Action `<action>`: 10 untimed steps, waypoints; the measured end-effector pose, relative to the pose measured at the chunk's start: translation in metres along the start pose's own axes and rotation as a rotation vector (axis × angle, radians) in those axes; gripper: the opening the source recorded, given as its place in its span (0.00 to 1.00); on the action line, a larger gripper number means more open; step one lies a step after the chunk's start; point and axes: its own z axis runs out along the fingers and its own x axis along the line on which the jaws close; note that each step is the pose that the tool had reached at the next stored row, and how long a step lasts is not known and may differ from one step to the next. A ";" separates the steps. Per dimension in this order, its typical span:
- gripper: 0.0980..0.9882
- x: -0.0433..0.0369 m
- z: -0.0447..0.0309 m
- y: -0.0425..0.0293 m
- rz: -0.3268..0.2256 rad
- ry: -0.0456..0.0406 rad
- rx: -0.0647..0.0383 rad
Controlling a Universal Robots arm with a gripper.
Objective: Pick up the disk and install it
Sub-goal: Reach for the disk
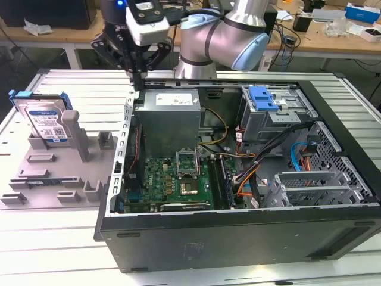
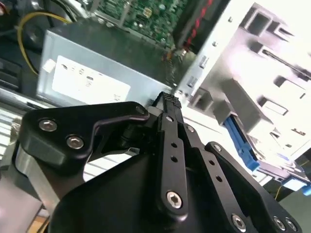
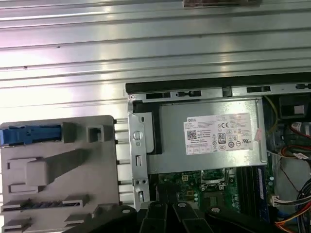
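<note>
Black linkage bars of the tool (image 2: 169, 101) are seen closest in both wrist views. Its fingers are drawn together into a single narrow tip, and nothing is held between them. In the exterior view the tool is hung point-down over the back corner of the open computer case (image 1: 238, 238), just above the rim where the side wall meets the grey power supply (image 1: 169, 116). No contact with either can be made out.

Directly beneath and just inward of the tool, the power supply and, beyond it, the green motherboard (image 1: 172, 179) are found. Further across the case, well apart from the tool, the grey drive cage (image 1: 268, 122) with its blue clip (image 1: 262, 98) is set.

On the opposite side of the tool, outside the case wall, a grey holder (image 1: 59, 173) is laid on the ribbed metal surface (image 1: 77, 83). The disk (image 1: 46, 122) is stood on edge in a slot at the far end of that holder, well apart from the tool, with its labelled face leaned back and its blue carrier framing it. Its upper edge is shown in the first wrist view as a blue strip running towards the case wall, so the flat faces are judged to be set crosswise to that wall. The disk is therefore judged to lie sideways and lower from the tool, away from the case, with about half the width of the holder between them. The grasp is judged not yet begun.
</note>
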 end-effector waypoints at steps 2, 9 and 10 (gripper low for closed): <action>0.01 0.0157 0.0004 0.0030 0.000 0.0052 0.000; 0.01 0.0482 0.0009 0.0096 0.000 0.0113 0.001; 0.01 0.0536 0.0010 0.0104 0.000 0.0126 0.001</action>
